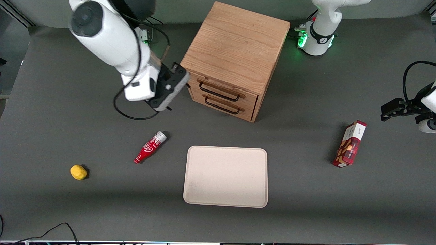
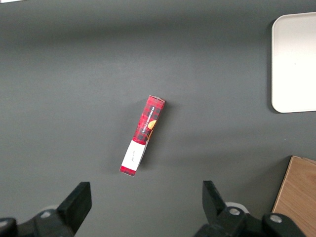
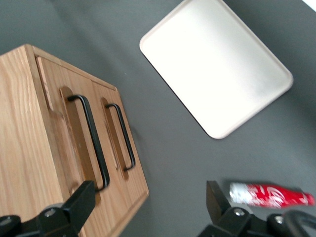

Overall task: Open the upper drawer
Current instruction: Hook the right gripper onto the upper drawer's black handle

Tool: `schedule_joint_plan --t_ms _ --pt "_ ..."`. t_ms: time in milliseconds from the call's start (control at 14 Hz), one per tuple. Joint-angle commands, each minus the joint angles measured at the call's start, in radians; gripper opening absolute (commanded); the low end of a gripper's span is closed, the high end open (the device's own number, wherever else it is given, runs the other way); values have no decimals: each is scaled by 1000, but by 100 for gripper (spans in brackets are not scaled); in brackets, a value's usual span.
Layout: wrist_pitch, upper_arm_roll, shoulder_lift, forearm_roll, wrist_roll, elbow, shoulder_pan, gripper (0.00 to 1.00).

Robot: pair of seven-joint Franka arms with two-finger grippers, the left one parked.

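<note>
The oak cabinet [image 1: 235, 44] stands at the back middle of the table, its front turned toward the front camera. Its upper drawer [image 1: 225, 89] is pushed in flush, and its thin black wire handle [image 3: 93, 143] stands out from the front. The matching lower drawer [image 1: 223, 106] just beneath it is also shut. My gripper [image 1: 178, 97] hovers in front of the cabinet, beside the front corner at the working arm's end. It is open, with its fingers [image 3: 81, 200] spread wide and nothing between them. It touches neither handle.
A red bottle [image 1: 150, 147] lies on the table nearer the front camera than the gripper. A cream tray [image 1: 226, 176] sits in front of the cabinet. A yellow lump [image 1: 78, 172] lies toward the working arm's end, and a red snack box [image 1: 350, 144] toward the parked arm's.
</note>
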Motion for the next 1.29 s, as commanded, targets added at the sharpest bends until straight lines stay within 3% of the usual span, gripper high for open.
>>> schedule_joint_plan --t_ms 0,357,1214 --pt "69 0 61 -11 28 22 46 100" --pt "121 0 124 -28 19 11 91 100" --pt "298 40 98 -27 11 -203 103 100"
